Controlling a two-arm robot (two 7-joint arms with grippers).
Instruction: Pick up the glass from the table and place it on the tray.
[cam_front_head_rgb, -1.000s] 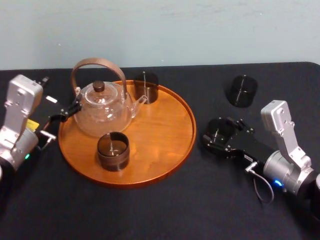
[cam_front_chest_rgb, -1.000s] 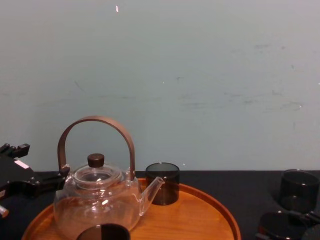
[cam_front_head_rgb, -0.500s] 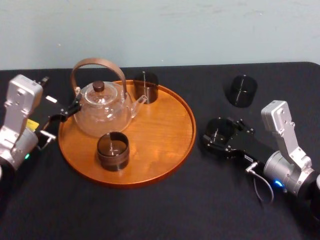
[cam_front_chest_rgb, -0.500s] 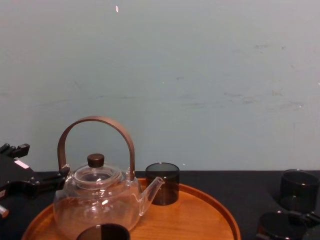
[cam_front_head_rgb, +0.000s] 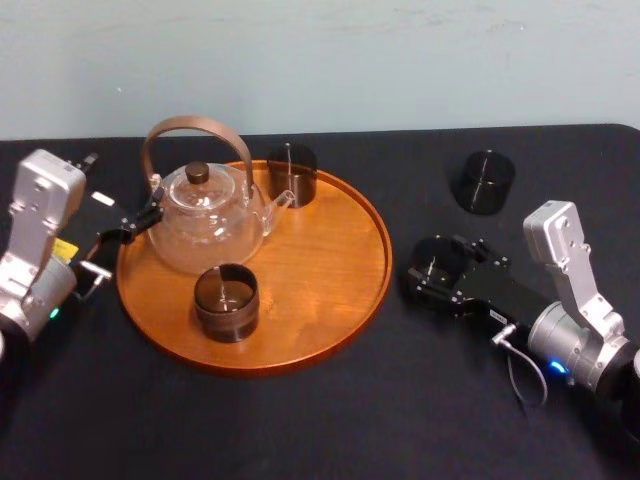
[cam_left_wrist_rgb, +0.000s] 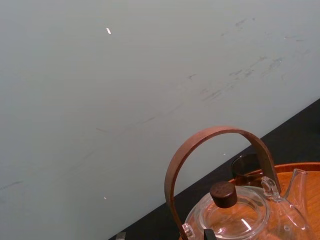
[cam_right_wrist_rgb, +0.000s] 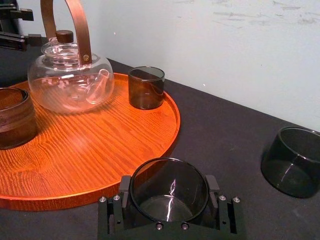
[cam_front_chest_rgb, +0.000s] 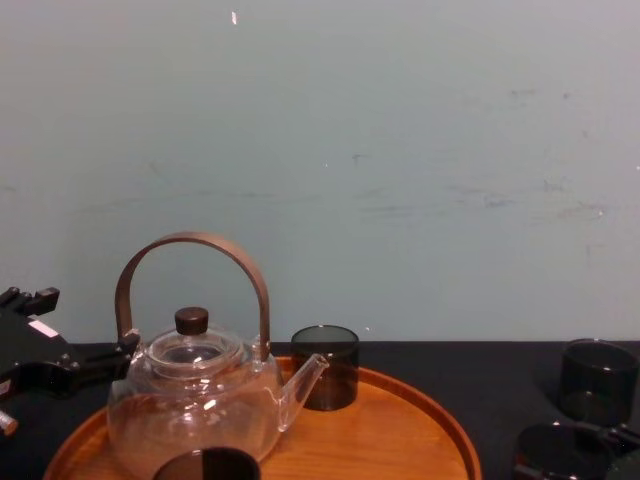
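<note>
RIGHT gripper (cam_right_wrist_rgb: 169, 187): fingers (cam_right_wrist_rgb: 125, 186) closed against glass (cam_front_head_rgb: 437, 264) | glass on surface (cam_front_head_rgb: 300, 420), just beside tray (cam_front_head_rgb: 320, 270) | RISK: smooth wall slips; low lift clips tray rim | LEFT gripper (cam_front_head_rgb: 128, 230): idle beside teapot (cam_front_head_rgb: 205, 225)

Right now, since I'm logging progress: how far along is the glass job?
Done: back glass and front glass stand on the tray. In hand: right gripper shut on the near glass, on the table. Remaining: lifting it over; the far glass waits. Left gripper idles beside the tray.
</note>
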